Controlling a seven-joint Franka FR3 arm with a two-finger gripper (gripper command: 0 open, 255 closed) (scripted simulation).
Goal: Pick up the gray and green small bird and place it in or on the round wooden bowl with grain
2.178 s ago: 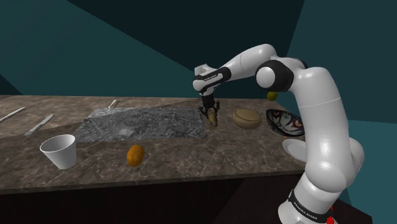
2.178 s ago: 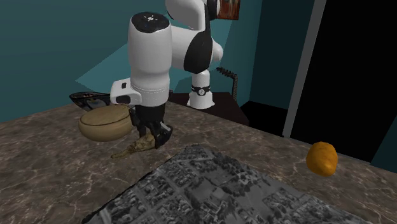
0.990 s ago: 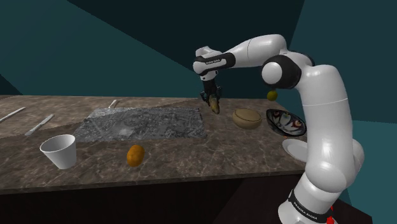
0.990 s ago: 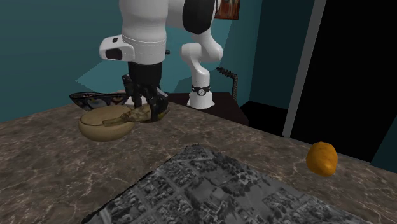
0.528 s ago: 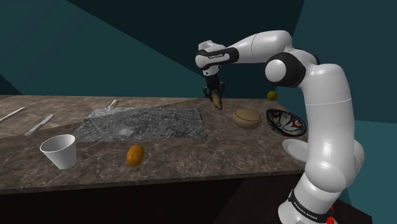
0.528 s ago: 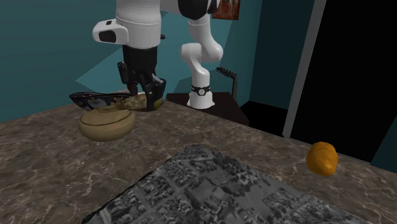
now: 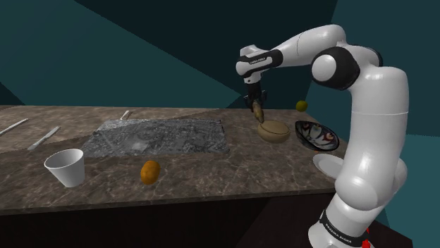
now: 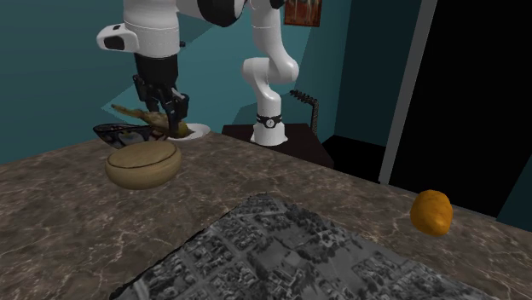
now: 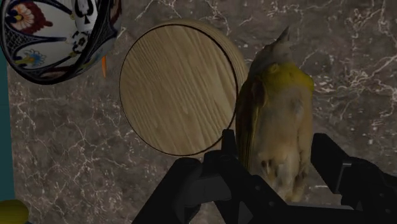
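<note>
The small bird (image 9: 277, 121), yellowish green with a pale grey belly, hangs clasped between my black fingers (image 9: 334, 162). My gripper (image 7: 257, 104) is shut on it, well above the marble counter. In the shoulder view the bird (image 7: 259, 111) hangs just above the round wooden bowl (image 7: 273, 131), near the rim on the mat's side. Seen from the wrist, the wooden bowl (image 9: 175, 95) lies below and beside the bird, which overlaps only its rim. From the second exterior view, the bird (image 8: 136, 113) sticks out sideways from the gripper (image 8: 166, 119), above the bowl (image 8: 142, 164).
A painted bowl (image 7: 316, 135) and a white plate (image 7: 328, 163) sit beyond the wooden bowl towards the stand. A grey patterned mat (image 7: 159, 136) covers the counter's middle. An orange fruit (image 7: 149, 171), a white cup (image 7: 65, 168) and a small yellow fruit (image 7: 301, 106) also stand there.
The gripper has lifted the bird off the counter beside the mat and carried it to the shoulder view's right, ending above the wooden bowl's near rim.
</note>
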